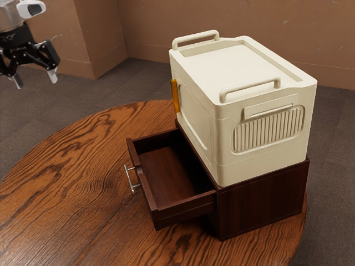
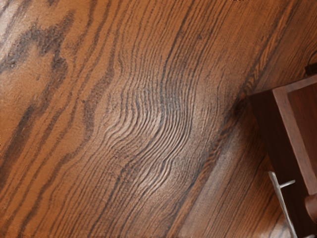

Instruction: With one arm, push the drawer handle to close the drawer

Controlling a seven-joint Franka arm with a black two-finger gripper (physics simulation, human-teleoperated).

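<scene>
at the exterior view's upper left, end effector point(image 1: 36, 79) hangs in the air, up and well apart from the drawer point(image 1: 169, 172). state: open, the two fingers point(image 1: 52, 76) spread wide and pointing down, with bare space between them; holding nothing.

drawer: pulled out of the dark wood cabinet point(image 1: 260, 202), facing the exterior view's left. its inside lies exposed, the floor reddish brown near the front; the rear is in deep shadow, so its full depth is hard to read. handle point(image 1: 129, 179): thin metal bar, fixed to the outer face of the drawer front, untouched.

cabinet stands upright on the tabletop point(image 1: 66, 172), which is round-edged with strong dark grain. on top of the cabinet rests a cream box point(image 1: 244, 64), with two rails point(image 1: 249, 86) along its upper face, a ribbed vent point(image 1: 269, 130) on one side and an amber strip point(image 1: 175, 97) at the edge of another. box sits behind the open drawer, not over it. brown wall point(image 1: 150, 22) and grey floor point(image 1: 39, 113) beyond.

wrist view: grained tabletop beneath the hand, plus one front corner of the drawer and part of the handle, standing off from the drawer face on a short post. tabletop is bare wood between that corner and the far grain.
</scene>
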